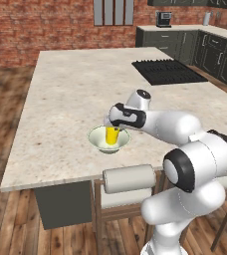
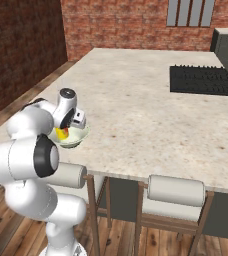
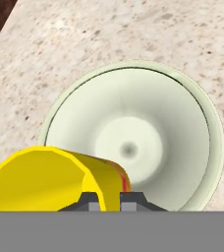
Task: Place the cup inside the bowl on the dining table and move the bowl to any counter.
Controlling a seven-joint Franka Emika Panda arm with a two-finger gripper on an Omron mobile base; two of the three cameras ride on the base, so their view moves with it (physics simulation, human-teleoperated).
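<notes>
Gripper [image 1: 112, 128] clamped on rim of yellow cup [image 1: 112, 135], holding it upright inside pale bowl [image 1: 99, 141]. Bowl sits on bench [image 1: 75, 89] near its near edge, well apart from black cooktop [image 1: 168, 70].

Yellow cup [image 3: 50, 179], pale green-white bowl [image 3: 182, 123]
</notes>
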